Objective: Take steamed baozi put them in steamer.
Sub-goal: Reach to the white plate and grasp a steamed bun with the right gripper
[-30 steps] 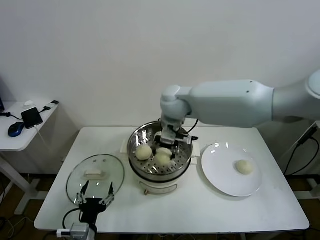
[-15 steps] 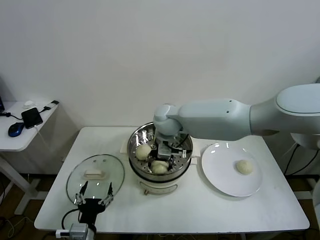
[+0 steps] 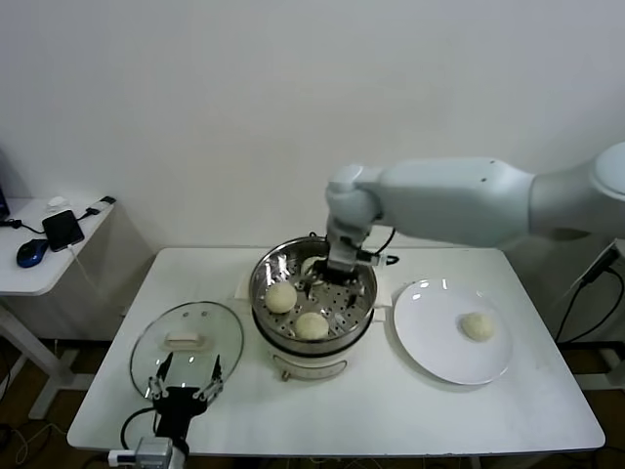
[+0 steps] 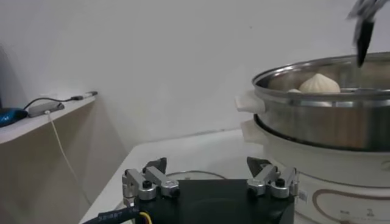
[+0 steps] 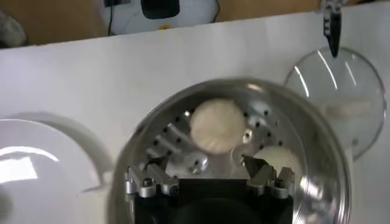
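The right gripper point(image 3: 335, 277) hangs over the steamer point(image 3: 363, 318) at the middle of the table point(image 3: 391, 410), jaws spread and empty. Three baozi point(image 3: 281, 297) point(image 3: 312, 325) lie on the tray inside; another baozi point(image 3: 477, 326) sits on the plate point(image 3: 430, 337) toward the right edge. The left gripper point(image 3: 184, 387), jaws apart and empty, waits at the front left corner by the glass lid point(image 3: 186, 337).

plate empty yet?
No, one cream-white round bun is on the flat white plate.
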